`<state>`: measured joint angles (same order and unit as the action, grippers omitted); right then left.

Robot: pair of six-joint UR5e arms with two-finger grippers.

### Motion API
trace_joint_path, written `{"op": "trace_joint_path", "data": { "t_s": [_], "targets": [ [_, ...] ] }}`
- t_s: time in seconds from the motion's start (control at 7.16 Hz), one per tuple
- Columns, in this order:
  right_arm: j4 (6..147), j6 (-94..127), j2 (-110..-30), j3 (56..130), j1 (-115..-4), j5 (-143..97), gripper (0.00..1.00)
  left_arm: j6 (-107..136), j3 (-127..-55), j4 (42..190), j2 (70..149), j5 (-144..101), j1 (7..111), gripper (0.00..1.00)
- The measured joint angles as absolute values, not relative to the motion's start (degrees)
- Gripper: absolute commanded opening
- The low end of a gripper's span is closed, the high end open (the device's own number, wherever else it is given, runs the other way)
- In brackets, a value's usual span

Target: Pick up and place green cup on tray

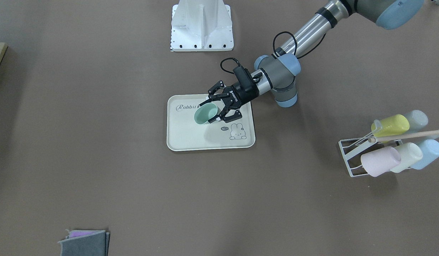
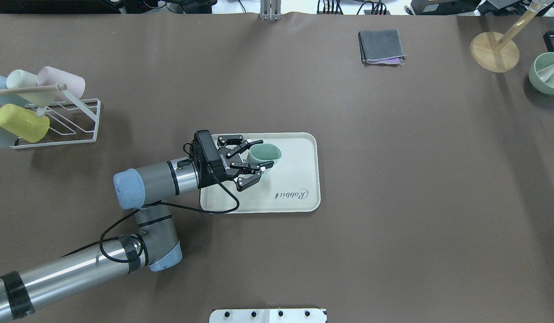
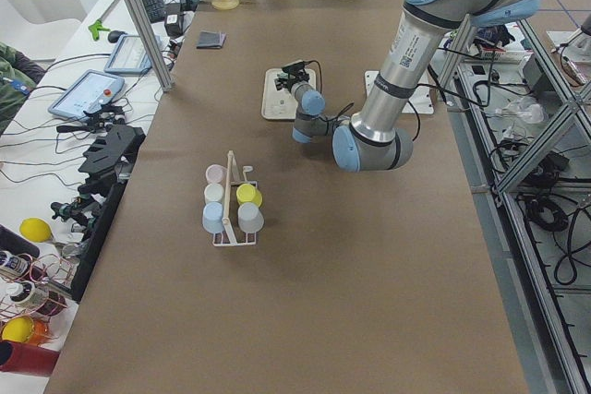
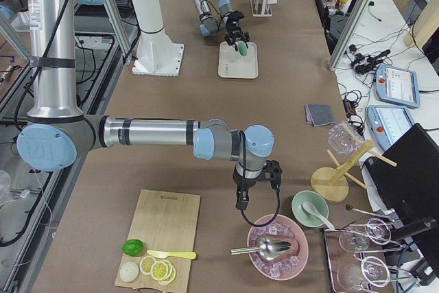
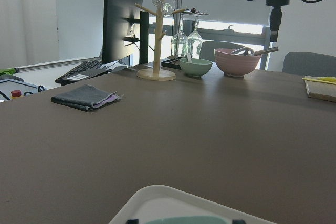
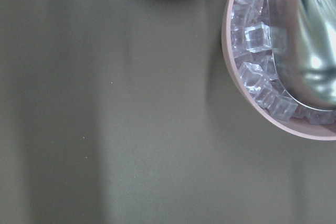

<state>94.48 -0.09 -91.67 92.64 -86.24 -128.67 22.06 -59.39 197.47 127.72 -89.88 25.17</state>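
The green cup (image 1: 205, 114) is nearly upright, tipped a little, mouth facing up, over the middle of the cream "Rabbit" tray (image 1: 191, 137). My left gripper (image 1: 210, 111) is shut on the cup's body, one finger on each side. The overhead view shows the same: gripper (image 2: 259, 156), cup (image 2: 266, 154), tray (image 2: 299, 152). The cup's rim (image 5: 189, 220) and tray edge (image 5: 157, 198) show at the bottom of the left wrist view. My right gripper (image 4: 241, 200) hangs far off beside a pink bowl of ice (image 4: 278, 245); I cannot tell if it is open or shut.
A white wire rack (image 2: 75, 121) with several pastel cups stands to the left of the tray. A folded grey cloth (image 2: 381, 46), a wooden stand (image 2: 494, 51) and a green bowl (image 2: 548, 72) lie at the far right. A white mount (image 1: 201, 26) stands in front of the tray.
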Motion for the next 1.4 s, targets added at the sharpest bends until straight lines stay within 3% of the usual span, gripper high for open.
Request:
{"op": "trace_joint_path", "data": {
  "t_s": [0.98,1.4],
  "targets": [
    [94.48,-0.09,-91.65,92.6,-86.22,-128.67,1.0,21.82,-60.34,197.29,126.35,-90.07,25.22,0.99],
    [94.58,-0.2,-90.28,92.94,-86.19,-128.69,1.0,21.74,-66.68,189.31,126.35,-89.93,25.79,0.99]
  ]
}}
